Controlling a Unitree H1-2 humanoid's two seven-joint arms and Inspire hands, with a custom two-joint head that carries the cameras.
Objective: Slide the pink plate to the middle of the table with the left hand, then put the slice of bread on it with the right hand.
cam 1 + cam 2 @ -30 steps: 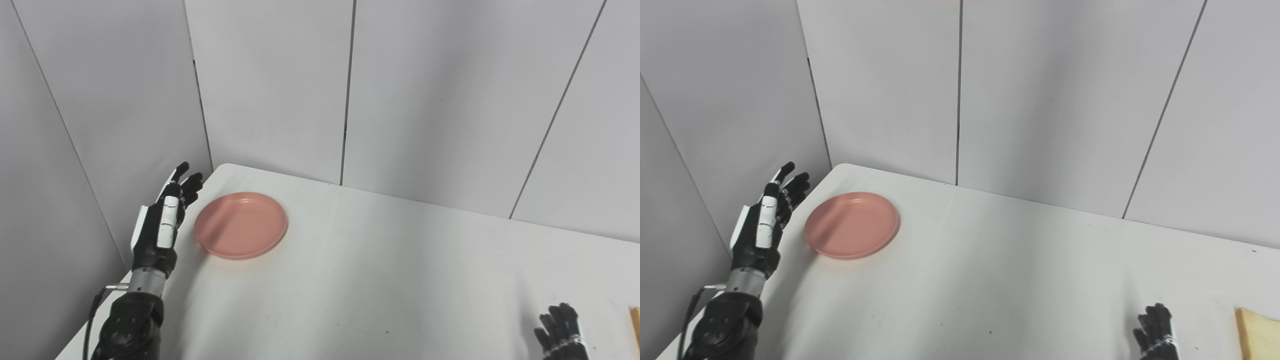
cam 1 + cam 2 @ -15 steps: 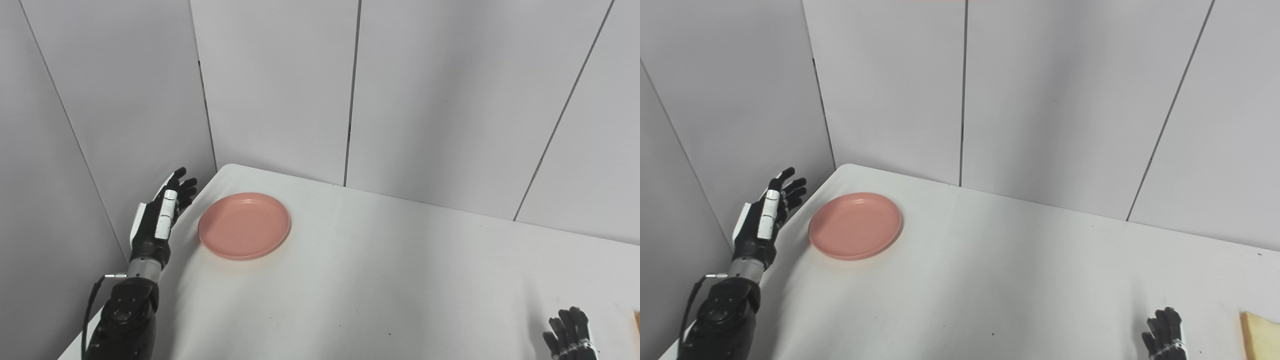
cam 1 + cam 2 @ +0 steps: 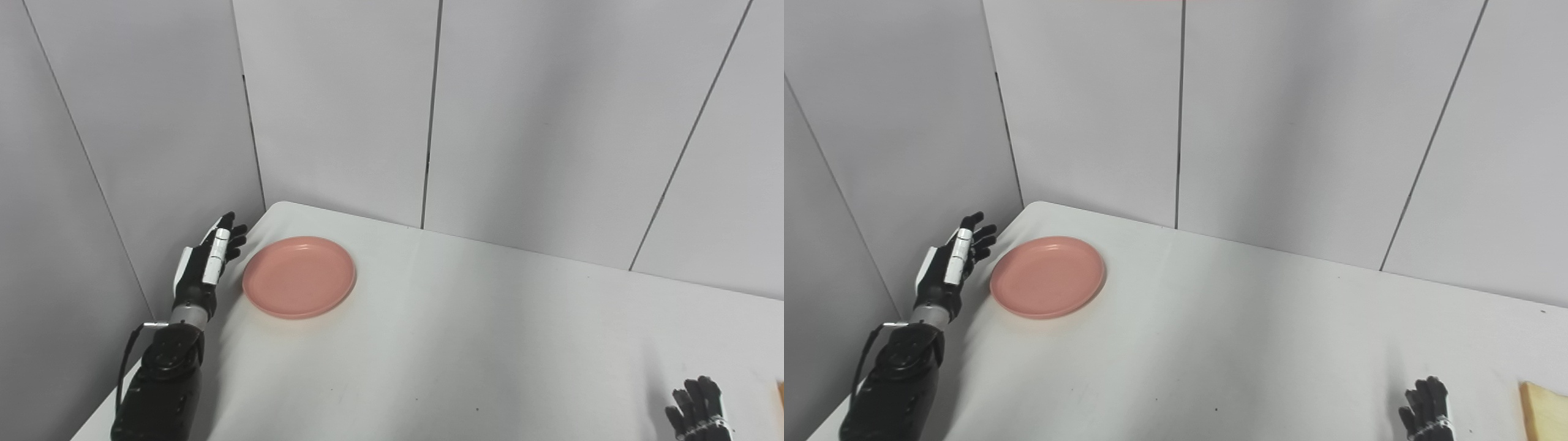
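Observation:
The pink plate (image 3: 299,277) lies flat on the white table (image 3: 465,343) near its far left corner. My left hand (image 3: 205,264) is open, fingers stretched forward, just left of the plate at the table's left edge, apart from the plate and holding nothing. My right hand (image 3: 1426,409) shows only its fingertips at the bottom edge, far right, fingers apart and empty. The slice of bread (image 3: 1543,411) lies on the table at the bottom right corner, just right of the right hand; only part of it is in view.
Grey wall panels (image 3: 343,110) stand close behind the table and along its left side, next to my left hand. The table's left edge runs diagonally beneath my left forearm (image 3: 162,392).
My left hand has moved forward and a little lower, closer to the plate's left rim. The plate has not moved. The right hand has sunk slightly toward the bottom edge. The view shifted slightly.

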